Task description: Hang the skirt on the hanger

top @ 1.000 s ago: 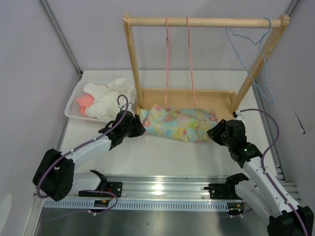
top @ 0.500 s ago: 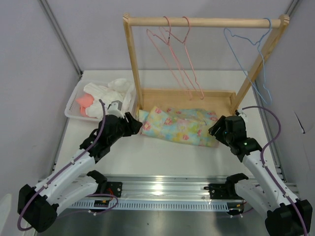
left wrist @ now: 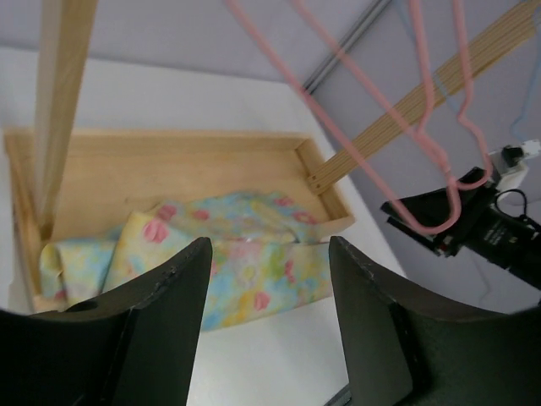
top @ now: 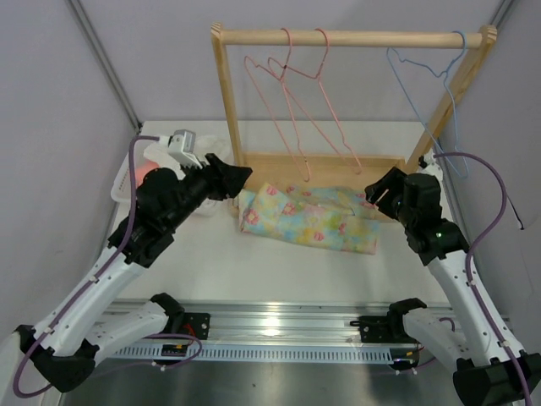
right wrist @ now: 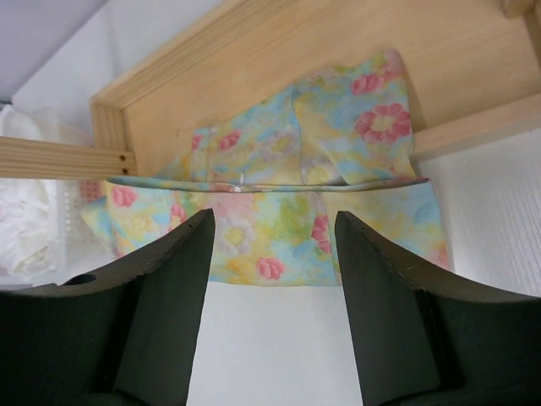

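Note:
The skirt (top: 308,217), pastel patchwork with pink flowers, lies flat across the front edge of the wooden rack base (top: 338,161). It also shows in the left wrist view (left wrist: 237,262) and the right wrist view (right wrist: 279,228). The light-blue hanger (top: 427,93) hangs at the right end of the rail (top: 355,38). My left gripper (top: 237,178) is open and empty, raised above the skirt's left end. My right gripper (top: 378,188) is open and empty, above the skirt's right end.
Two pink wire hangers (top: 296,101) hang and swing on the rail's left half, also seen in the left wrist view (left wrist: 397,144). A white bin (top: 127,182) with white and coral-pink cloth stands at the left, mostly behind my left arm. Rack uprights (top: 226,110) flank the skirt.
Both grippers have let go of the skirt's ends and risen up and back. The skirt has settled flat and slightly rightward. The pink hangers swing.

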`<state>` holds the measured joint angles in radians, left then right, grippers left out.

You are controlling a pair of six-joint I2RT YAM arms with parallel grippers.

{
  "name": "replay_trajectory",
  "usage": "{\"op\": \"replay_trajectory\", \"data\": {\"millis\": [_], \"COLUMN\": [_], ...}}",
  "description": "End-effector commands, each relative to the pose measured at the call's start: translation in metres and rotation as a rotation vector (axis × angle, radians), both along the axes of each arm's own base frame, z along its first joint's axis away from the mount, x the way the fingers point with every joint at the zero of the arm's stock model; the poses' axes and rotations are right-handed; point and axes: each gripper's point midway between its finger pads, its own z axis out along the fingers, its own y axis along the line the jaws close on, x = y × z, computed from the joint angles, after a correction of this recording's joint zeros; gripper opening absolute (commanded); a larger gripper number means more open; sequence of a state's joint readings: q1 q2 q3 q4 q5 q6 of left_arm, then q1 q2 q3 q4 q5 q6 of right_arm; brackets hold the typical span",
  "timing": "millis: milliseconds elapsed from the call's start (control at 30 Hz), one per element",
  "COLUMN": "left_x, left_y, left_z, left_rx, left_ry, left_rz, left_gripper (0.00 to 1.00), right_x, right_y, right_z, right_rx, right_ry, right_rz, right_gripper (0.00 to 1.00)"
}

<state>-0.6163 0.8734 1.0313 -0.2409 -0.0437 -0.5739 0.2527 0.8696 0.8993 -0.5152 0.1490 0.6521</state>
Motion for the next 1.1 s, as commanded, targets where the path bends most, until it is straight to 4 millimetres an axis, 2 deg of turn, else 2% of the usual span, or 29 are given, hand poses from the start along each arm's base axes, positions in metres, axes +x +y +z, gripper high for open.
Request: {"op": "replay_trajectory", "data": {"millis": [0,67,100,133,167,200,267,333,367,400,433,500,533,567,633,667,733,767,867,900,967,1000,1067], "left_x": [0.0,0.013,0.013,0.019,0.029,0.032,0.05,0.055,0.065,0.083,0.084,0.099,0.1,0.102,0.1,0.101,0.098,0.098,0.096,0.097,0.094,0.094,0.092], "left_y": [-0.008,-0.012,-0.008,-0.005,-0.012,-0.013,-0.033,-0.043,-0.046,-0.061,-0.06,-0.067,-0.066,-0.068,-0.069,-0.07,-0.069,-0.07,-0.07,-0.07,-0.067,-0.066,-0.063], "left_z": [0.053,0.058,0.092,0.1,0.11,0.131,0.14,0.17,0.166,0.149,0.167,0.155,0.157,0.155,0.153,0.148,0.149,0.147,0.146,0.144,0.146,0.144,0.142], "left_rx": [-0.029,-0.008,-0.028,-0.023,-0.02,-0.042,-0.032,-0.042,-0.022,0.015,-0.003,0.021,0.014,0.014,0.015,0.019,0.019,0.022,0.032,0.04,0.044,0.053,0.056], "left_ry": [-0.109,-0.1,-0.152,-0.162,-0.177,-0.217,-0.222,-0.26,-0.244,-0.207,-0.222,-0.194,-0.199,-0.198,-0.199,-0.194,-0.202,-0.201,-0.201,-0.199,-0.205,-0.207,-0.207], "left_rz": [-0.016,0.024,0.052,0.102,0.113,0.12,0.116,0.127,0.159,0.163,0.177,0.209,0.216,0.213,0.204,0.203,0.196,0.193,0.182,0.181,0.182,0.183,0.183], "left_gripper": [0.64,0.65,0.68,0.7,0.71,0.72,0.73,0.73,0.73,0.73,0.72,0.72,0.72,0.72,0.72,0.72,0.72,0.72,0.72,0.72,0.72,0.72,0.73], "right_x": [0.002,0.003,0.003,0.004,0.003,0.004,0.005,0.006,0.007,0.007,0.009,0.011,0.012,0.01,0.007,0.002,0.008,0.004,0.017,0.016,0.026,0.023,0.036], "right_y": [-0.001,0.0,0.001,0.002,0.003,0.004,0.006,0.005,0.005,0.007,0.008,0.008,0.009,0.007,-0.002,-0.005,-0.013,-0.018,-0.036,-0.042,-0.054,-0.059,-0.064], "right_z": [0.054,0.059,0.063,0.063,0.065,0.064,0.067,0.074,0.077,0.083,0.098,0.117,0.128,0.153,0.178,0.204,0.22,0.247,0.261,0.276,0.283,0.299,0.303], "right_rx": [-0.011,-0.017,-0.013,-0.01,-0.005,-0.003,0.0,0.001,-0.003,0.001,0.004,-0.014,-0.022,-0.029,-0.086,-0.101,-0.187,-0.205,-0.325,-0.348,-0.421,-0.433,-0.489], "right_ry": [-0.132,-0.134,-0.143,-0.144,-0.149,-0.147,-0.156,-0.17,-0.176,-0.192,-0.23,-0.266,-0.292,-0.351,-0.412,-0.471,-0.488,-0.536,-0.526,-0.553,-0.547,-0.577,-0.575], "right_rz": [0.022,0.03,0.034,0.037,0.044,0.046,0.052,0.049,0.052,0.063,0.069,0.077,0.086,0.088,0.068,0.066,0.045,0.03,-0.035,-0.061,-0.086,-0.103,-0.097], "right_gripper": [0.64,0.64,0.64,0.64,0.64,0.64,0.64,0.63,0.63,0.63,0.63,0.63,0.63,0.63,0.63,0.63,0.64,0.64,0.64,0.64,0.64,0.64,0.66]}}
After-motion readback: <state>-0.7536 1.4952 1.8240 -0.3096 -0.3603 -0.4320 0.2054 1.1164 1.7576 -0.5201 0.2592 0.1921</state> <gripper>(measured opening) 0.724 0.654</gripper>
